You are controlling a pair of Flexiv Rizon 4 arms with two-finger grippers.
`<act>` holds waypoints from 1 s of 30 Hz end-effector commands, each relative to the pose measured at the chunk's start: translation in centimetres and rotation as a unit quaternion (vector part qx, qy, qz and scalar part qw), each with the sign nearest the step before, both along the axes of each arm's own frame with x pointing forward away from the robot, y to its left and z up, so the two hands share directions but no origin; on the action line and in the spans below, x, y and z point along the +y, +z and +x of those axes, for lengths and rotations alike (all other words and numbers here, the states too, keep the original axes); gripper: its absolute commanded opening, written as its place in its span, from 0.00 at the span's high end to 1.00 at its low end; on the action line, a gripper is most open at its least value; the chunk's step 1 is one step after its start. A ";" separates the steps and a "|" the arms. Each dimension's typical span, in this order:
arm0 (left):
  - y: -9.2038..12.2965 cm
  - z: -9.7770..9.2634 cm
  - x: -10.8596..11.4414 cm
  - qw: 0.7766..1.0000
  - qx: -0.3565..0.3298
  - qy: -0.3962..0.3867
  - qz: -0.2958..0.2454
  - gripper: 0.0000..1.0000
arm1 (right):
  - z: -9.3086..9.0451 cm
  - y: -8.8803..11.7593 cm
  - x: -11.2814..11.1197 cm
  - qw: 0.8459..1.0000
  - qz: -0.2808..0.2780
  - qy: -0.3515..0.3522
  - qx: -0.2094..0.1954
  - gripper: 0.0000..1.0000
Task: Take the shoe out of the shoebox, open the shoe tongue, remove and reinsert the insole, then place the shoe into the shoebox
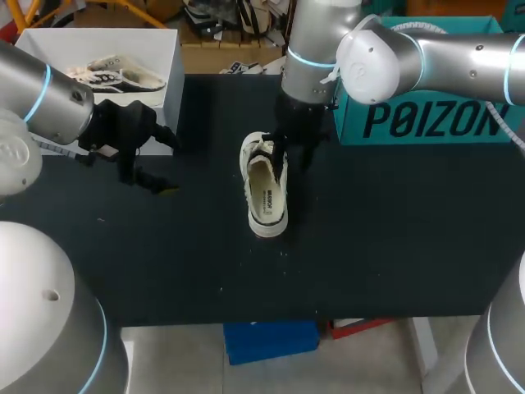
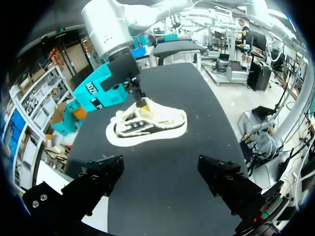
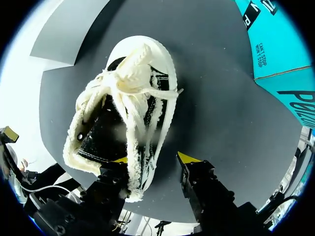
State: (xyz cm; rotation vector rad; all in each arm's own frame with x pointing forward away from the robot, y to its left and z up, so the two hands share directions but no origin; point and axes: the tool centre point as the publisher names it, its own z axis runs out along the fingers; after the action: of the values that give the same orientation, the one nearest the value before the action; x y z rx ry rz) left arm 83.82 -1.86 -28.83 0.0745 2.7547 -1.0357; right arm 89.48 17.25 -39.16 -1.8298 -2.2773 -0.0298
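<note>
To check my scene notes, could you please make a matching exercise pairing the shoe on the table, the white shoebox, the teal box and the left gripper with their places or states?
Things:
1 shoe on the table
2 white shoebox
3 teal box
4 left gripper

Places or states:
A open, nothing between its fingers
B far left corner, holding another shoe
C middle of the table, at the right gripper
D far right side of the table

Pairs: 1-C; 2-B; 3-D; 4-A

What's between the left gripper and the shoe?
Only bare table: in the left wrist and head views nothing lies between the left gripper and the shoe.
</note>
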 end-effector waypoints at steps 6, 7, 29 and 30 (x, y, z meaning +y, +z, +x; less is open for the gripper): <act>-0.1 -0.1 0.0 1.000 -0.001 0.001 0.000 0.00 | 0.1 -1.7 1.4 1.000 -0.007 0.003 0.006 0.56; -0.1 -0.1 0.0 1.000 -0.001 0.001 0.000 0.00 | 0.0 -1.9 1.5 1.000 -0.007 0.002 0.006 0.56; -0.1 -0.1 0.0 1.000 -0.001 0.001 0.000 0.00 | -0.2 -2.8 1.6 1.000 -0.010 -0.001 -0.005 1.00; -0.1 -0.1 0.0 1.000 -0.001 0.001 0.000 0.00 | -0.2 -2.8 1.6 1.000 -0.010 -0.001 -0.005 1.00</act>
State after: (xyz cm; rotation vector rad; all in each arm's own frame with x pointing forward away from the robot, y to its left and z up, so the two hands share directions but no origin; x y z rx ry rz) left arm 83.82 -1.86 -28.83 0.0745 2.7546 -1.0357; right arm 89.31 18.73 -41.90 -1.8463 -2.2914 -0.0128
